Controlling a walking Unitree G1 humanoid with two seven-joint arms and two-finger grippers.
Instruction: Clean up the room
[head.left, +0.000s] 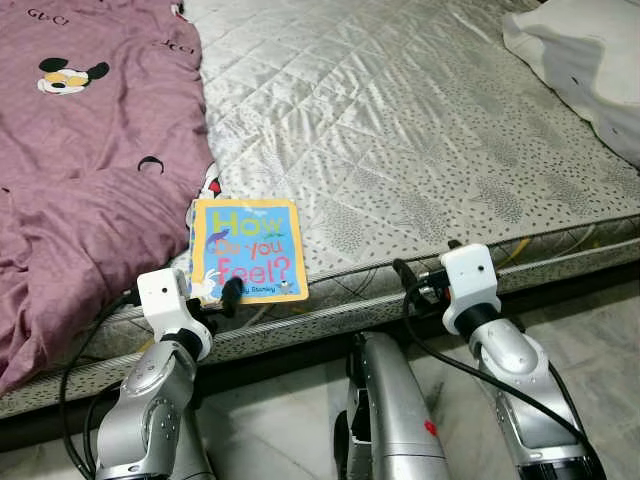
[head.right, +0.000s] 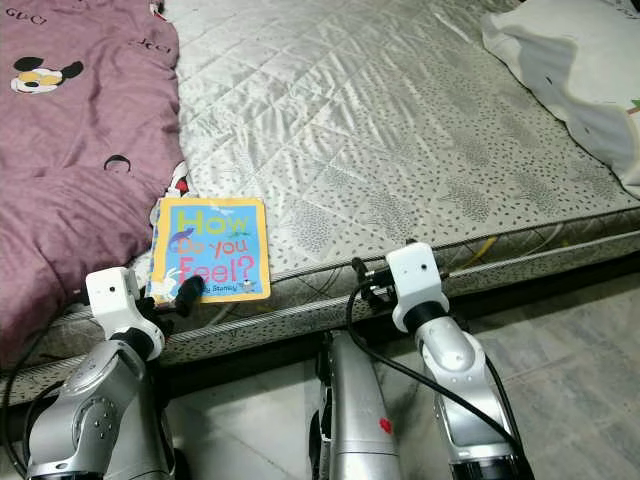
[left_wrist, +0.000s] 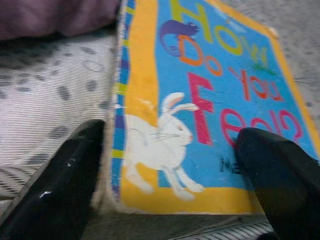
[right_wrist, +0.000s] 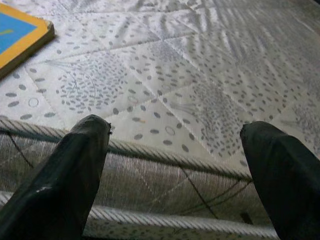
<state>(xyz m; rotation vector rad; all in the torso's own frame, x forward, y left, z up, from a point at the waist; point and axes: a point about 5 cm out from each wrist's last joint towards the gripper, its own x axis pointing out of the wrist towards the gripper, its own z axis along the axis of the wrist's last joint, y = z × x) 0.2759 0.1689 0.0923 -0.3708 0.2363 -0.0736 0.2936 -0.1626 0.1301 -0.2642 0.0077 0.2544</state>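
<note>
A purple blanket (head.left: 80, 150) with cartoon mouse prints covers the left part of the mattress (head.left: 420, 130). Just beside its edge, a book (head.left: 248, 250) lies flat at the mattress's front border. Its cover is blue with an orange frame, titled "How Do You Feel?" in coloured letters, with a white rabbit at the lower corner; corners look worn.

The left gripper (head.left: 222, 298) is raised to the mattress edge, fingers spread wide, one on either side of the book's near edge, not clamped on it. The right gripper (head.left: 420, 278) is held slightly higher and further right, facing bare mattress, fingers also spread, holding nothing. A white pillow (head.left: 590, 60) lies at the far right.
</note>
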